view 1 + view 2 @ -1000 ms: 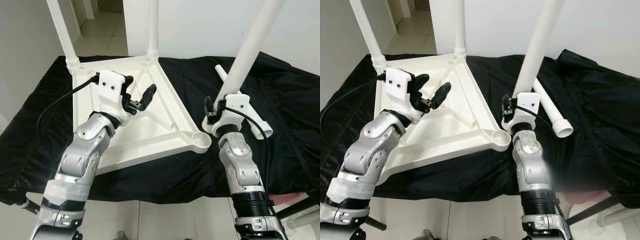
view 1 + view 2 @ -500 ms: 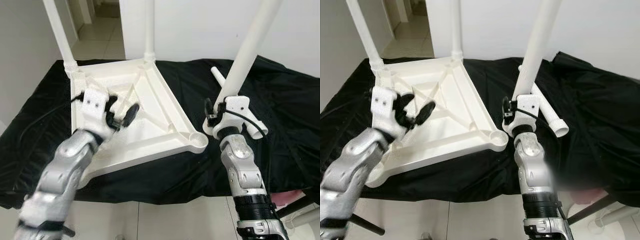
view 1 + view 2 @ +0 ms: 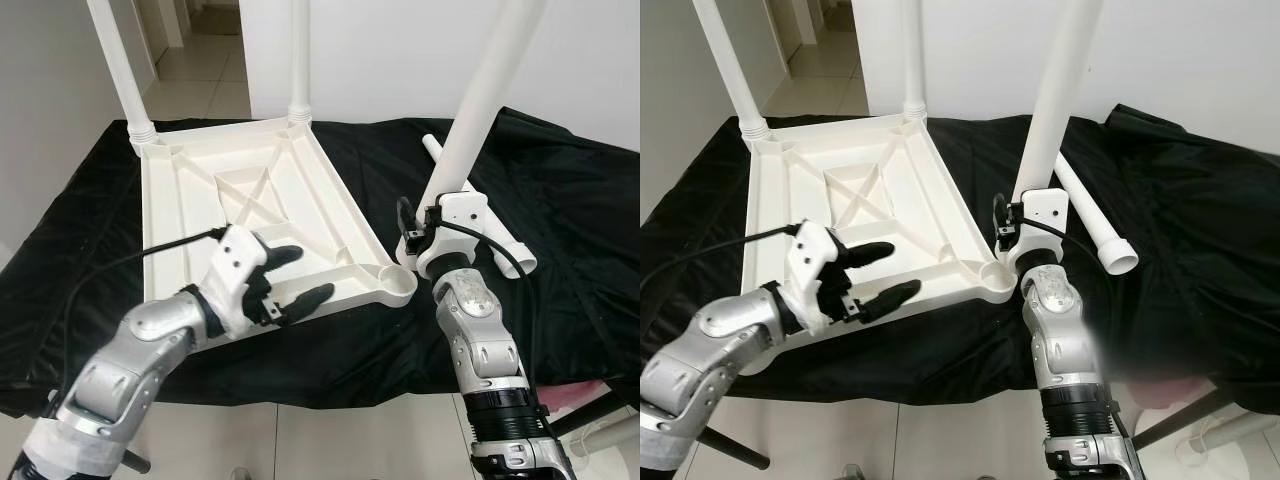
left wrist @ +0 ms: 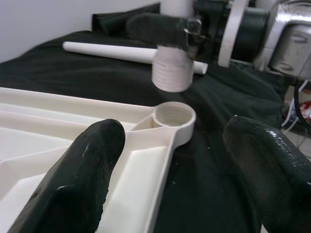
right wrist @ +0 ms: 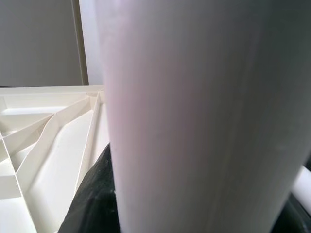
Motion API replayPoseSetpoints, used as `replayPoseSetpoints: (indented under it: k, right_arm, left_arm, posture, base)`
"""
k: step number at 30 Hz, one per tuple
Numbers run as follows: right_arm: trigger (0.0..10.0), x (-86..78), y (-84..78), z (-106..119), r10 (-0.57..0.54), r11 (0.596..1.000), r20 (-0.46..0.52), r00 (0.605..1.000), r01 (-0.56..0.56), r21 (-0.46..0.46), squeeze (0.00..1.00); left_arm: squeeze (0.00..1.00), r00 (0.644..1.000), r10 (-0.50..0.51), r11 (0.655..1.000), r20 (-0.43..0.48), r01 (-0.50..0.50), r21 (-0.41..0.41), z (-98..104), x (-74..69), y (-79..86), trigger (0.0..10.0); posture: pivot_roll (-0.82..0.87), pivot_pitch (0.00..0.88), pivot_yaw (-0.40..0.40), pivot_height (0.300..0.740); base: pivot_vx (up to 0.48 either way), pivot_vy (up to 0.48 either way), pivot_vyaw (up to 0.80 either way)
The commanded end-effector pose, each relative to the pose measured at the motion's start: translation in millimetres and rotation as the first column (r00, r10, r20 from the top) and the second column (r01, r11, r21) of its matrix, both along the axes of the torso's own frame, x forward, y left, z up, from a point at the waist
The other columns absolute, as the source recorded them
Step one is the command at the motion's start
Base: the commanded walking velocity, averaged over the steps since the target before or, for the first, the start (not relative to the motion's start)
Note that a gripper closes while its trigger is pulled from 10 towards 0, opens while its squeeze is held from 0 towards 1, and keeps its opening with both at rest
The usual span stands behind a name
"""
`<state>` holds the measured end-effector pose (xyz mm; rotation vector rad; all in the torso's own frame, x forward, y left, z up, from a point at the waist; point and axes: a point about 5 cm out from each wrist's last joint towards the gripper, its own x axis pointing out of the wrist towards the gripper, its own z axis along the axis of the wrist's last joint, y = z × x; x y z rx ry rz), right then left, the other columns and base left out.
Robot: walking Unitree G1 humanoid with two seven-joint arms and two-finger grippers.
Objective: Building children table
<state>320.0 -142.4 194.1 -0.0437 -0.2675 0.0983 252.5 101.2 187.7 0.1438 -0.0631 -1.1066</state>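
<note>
The white table top point(image 3: 200, 200) lies upside down on a black cloth, with two white legs point(image 3: 120, 70) point(image 3: 298, 60) standing in its far corners. The near right corner has an empty threaded socket point(image 3: 395, 275) point(image 4: 174, 115). My right gripper point(image 3: 415, 232) is shut on a third leg point(image 3: 480, 90), held nearly upright, its threaded end point(image 4: 171, 73) just above and beside the socket. My left gripper point(image 3: 308, 272) is open over the top's near edge, a little left of the socket, holding nothing. A fourth leg point(image 3: 1090, 215) lies on the cloth behind the right gripper.
The black cloth point(image 3: 560, 200) covers the whole work table and hangs over its front edge. A white wall stands behind, with a doorway to a tiled floor point(image 3: 210, 60) at the far left. A cable point(image 3: 130, 260) runs from the left wrist across the table top.
My left gripper has come back from above the middle of the table top to its near edge, closer to the socket. The right gripper has brought the held leg slightly left toward the socket.
</note>
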Motion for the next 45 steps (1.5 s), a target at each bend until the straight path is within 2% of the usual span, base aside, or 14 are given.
replayPoseSetpoints:
  k: [1, 6, 10, 14, 19, 25, 29, 45]
  right_arm:
    - [10.0, -2.3, 1.8, 3, 0.017, 1.0, 0.02, 1.0, -0.017, -0.006, 0.0]
    - [10.0, -5.4, 0.5, 0, 0.038, 0.999, 0.017, 0.999, -0.038, -0.024, 0.0]
    - [10.0, -7.0, 0.8, 0, 0.063, 0.997, 0.017, 0.998, -0.062, -0.045, 0.0]
    - [10.0, -10.0, 1.8, -3, 0.095, 0.993, 0.012, 0.995, -0.094, -0.074, 0.0]
    - [10.0, -12.8, 2.5, -10, 0.129, 0.987, 0.0, 0.992, -0.129, -0.098, 0.0]
    - [10.0, -13.1, 1.9, -14, 0.146, 0.984, -0.014, 0.989, -0.146, -0.103, 0.0]
    - [10.0, -11.6, 3.9, -23, 0.198, 0.972, -0.039, 0.979, -0.201, -0.119, 0.0]
    - [10.0, -11.4, 16.4, -24, 0.277, 0.949, -0.037, 0.96, -0.28, -0.142, 0.0]
  left_arm:
    - [0.0, 0.999, -0.03, 0.999, 0.013, 0.029, 0.021, -1, -2.6, -2.3, 10.0]
    - [0.0, 0.998, -0.055, 0.998, 0.029, 0.054, 0.034, -3, -5.6, -15.2, 10.0]
    - [0.0, 0.998, -0.047, 0.999, 0.032, 0.046, 0.023, -1, -2.6, -19.3, 10.0]
    - [0.0, 0.999, 0.009, 1.0, 0.044, -0.009, 0.004, -2, 5.3, -18.7, 10.0]
    - [0.0, 0.998, 0.028, 1.0, 0.049, -0.028, 0.002, -3, 6.0, -17.3, 10.0]
    - [0.0, 0.998, 0.03, 1.0, 0.05, -0.031, 0.007, -4, 5.2, -17.1, 10.0]
    - [0.0, 0.999, 0.009, 1.0, 0.032, -0.01, 0.022, -6, 0.7, -16.0, 10.0]
    - [0.0, 0.999, -0.014, 0.997, 0.044, 0.011, 0.073, -10, -4.1, -13.5, 10.0]
  posture:
    - [-0.06, 0.044, -0.011, 0.74]
    - [-0.07, 0.052, -0.012, 0.74]
    - [-0.07, 0.068, -0.013, 0.74]
    - [-0.07, 0.082, -0.016, 0.74]
    - [-0.07, 0.088, -0.015, 0.74]
    - [-0.06, 0.099, -0.012, 0.74]
    - [-0.06, 0.109, -0.009, 0.74]
    - [-0.04, 0.114, -0.014, 0.74]
  base:
    - [0.0, 0.0, 0.0]
    - [0.0, 0.0, 0.0]
    - [0.0, 0.0, 0.0]
    - [0.0, 0.0, 0.0]
    - [0.0, 0.0, 0.0]
    - [0.0, 0.0, 0.0]
    - [0.0, 0.0, 0.0]
    - [0.0, 0.0, 0.0]
